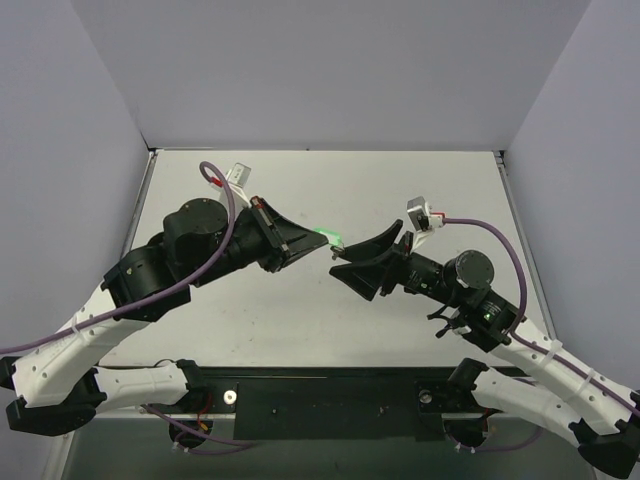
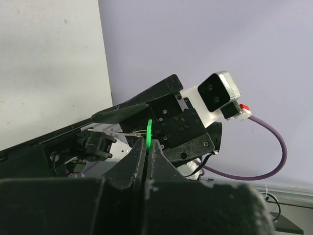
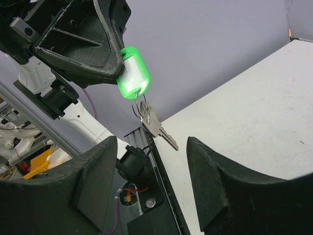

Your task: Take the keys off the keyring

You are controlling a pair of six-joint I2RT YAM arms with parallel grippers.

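One green tag (image 3: 133, 73), up in air over table (image 1: 250, 320). One small grey key (image 3: 157, 126) hangs under tag on thin ring (image 3: 138, 105). Left end effector (image 1: 305, 243) squeezed tight on tag. Right end effector (image 1: 360, 262) wide apart, near key, holds nothing. Table white. Grey walls (image 1: 320, 70) around.

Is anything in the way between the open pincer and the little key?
No, nothing visible. The key hangs in the air under the green tag, which the left pincer holds. The right pincer faces it, open, with only empty space between.
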